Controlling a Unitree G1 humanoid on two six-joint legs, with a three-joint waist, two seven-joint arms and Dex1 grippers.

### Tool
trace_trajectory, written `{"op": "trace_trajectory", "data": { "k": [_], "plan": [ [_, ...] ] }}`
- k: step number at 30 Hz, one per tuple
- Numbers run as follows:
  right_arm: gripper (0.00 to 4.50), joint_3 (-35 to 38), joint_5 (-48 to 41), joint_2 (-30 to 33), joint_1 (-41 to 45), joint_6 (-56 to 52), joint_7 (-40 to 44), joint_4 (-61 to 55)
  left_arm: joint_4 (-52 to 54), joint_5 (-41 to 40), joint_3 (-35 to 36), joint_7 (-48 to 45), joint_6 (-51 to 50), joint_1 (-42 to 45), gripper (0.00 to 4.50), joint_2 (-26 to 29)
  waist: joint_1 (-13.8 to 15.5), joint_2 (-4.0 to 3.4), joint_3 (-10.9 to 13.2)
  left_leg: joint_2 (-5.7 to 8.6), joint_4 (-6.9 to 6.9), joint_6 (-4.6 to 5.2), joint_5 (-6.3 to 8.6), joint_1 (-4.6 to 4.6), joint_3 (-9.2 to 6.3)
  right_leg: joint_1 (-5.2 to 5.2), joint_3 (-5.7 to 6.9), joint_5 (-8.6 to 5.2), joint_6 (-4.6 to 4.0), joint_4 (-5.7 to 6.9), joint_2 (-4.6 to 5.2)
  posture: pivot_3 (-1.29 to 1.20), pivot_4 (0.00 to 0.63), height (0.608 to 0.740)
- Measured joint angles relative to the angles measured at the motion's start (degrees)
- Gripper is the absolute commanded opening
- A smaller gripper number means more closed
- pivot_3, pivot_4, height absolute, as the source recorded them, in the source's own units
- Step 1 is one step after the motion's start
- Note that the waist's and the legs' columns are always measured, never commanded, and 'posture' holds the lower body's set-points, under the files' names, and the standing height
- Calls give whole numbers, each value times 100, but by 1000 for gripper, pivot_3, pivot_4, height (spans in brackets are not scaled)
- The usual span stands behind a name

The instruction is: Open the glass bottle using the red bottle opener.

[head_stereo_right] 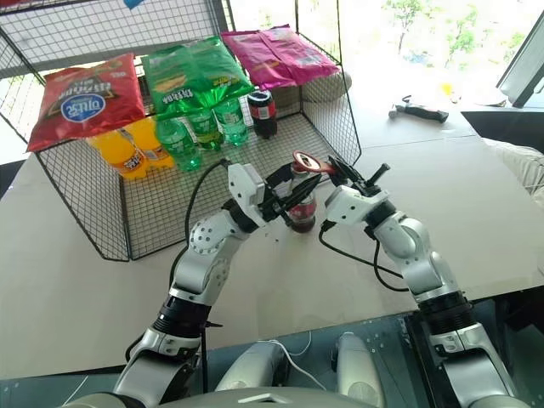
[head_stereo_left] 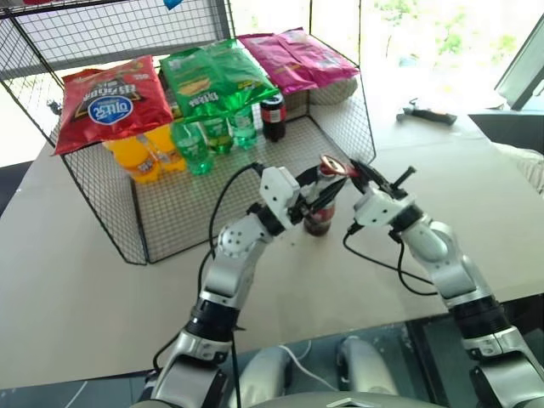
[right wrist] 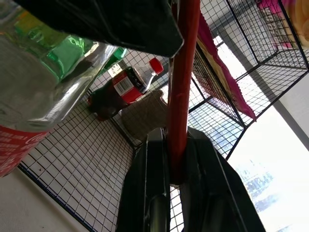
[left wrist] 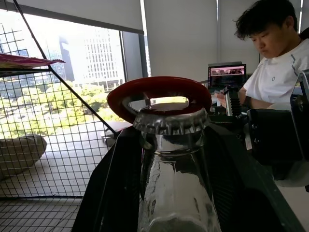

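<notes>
Right now my right gripper [right wrist: 168, 169] is clamped on the red bottle opener [left wrist: 159, 94], ring seated over the crown cap [left wrist: 171, 122], left gripper [head_stereo_left: 316, 200] hugging the glass bottle [head_stereo_left: 320, 212] at twelve o'clock, so next I'd lever upward.

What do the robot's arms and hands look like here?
Both arms are made of rounded silver-grey segments with black joints. Each wrist carries a white boxy housing, and a loose black cable loops beside each forearm. The left hand and right hand each end in two flat black fingers.
</notes>
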State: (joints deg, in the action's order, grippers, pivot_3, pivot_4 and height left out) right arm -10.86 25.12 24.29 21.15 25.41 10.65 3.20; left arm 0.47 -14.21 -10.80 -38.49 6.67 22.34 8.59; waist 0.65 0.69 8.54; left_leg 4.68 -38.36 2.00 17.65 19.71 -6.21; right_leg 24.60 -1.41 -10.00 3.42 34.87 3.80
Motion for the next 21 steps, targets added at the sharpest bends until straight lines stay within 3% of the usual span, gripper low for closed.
{"op": "trace_trajectory", "data": {
  "k": [10, 14, 21],
  "plan": [
    [0, 2, 254, 350, -4, 460, -117, 75, 0, 63, -59, 14, -99, 30, 1420, 104, -4, 0, -26, -2, 0, 0, 0, -23, 3, -23, -1, -1, 0, -1, -3, 0, 150, 740],
    [0, -9, 328, 459, 5, 609, -118, 188, -39, 100, -60, 28, -163, 40, 1420, 130, -14, 0, -25, -6, 6, 10, 6, -98, 2, -102, -1, -15, 17, -8, -6, 0, 150, 740],
    [0, -49, 349, 535, 172, 683, -95, 336, -24, 110, -65, 64, -259, 89, 1420, 207, -37, 1, -25, -11, 4, 3, 2, -101, 1, -102, -1, -6, 5, -3, -10, 0, 150, 740]
  ]
}}
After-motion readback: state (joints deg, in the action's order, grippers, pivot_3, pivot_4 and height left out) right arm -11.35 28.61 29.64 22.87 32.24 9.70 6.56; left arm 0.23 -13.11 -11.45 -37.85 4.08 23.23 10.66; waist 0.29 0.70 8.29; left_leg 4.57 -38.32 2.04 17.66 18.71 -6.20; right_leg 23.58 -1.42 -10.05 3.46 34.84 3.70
